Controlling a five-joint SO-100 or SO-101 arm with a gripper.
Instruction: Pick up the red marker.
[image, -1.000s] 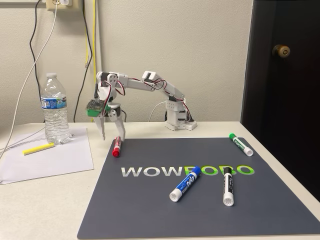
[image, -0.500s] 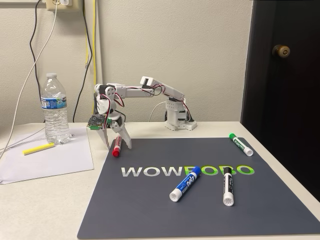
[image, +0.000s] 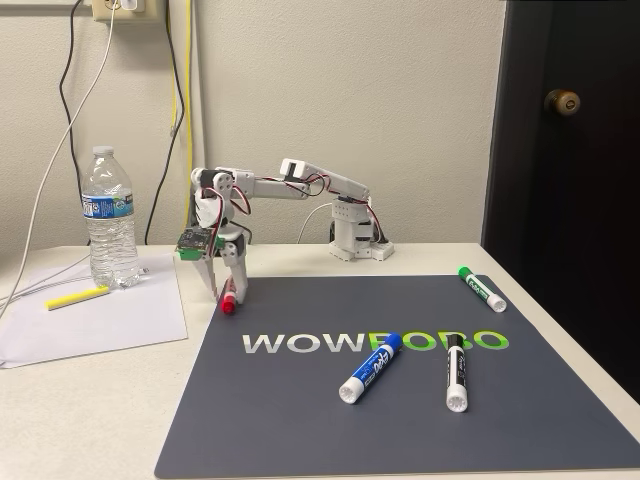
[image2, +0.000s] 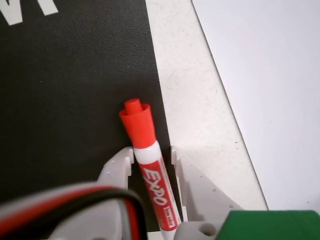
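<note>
The red marker lies at the far left edge of the dark mat, red cap toward the camera. My gripper is down over it, fingers pointing at the mat. In the wrist view the two white fingers press close on either side of the red marker's white barrel, shut on it, with the red cap sticking out past the fingertips. The marker still rests on the mat.
A blue-capped marker and a black-capped marker lie mid-mat, a green-capped marker at its far right. A water bottle, a yellow highlighter and a white sheet sit to the left. The arm's base stands behind the mat.
The gripper came down over the red marker, then its spread fingers narrowed onto the barrel. The marker has barely shifted.
</note>
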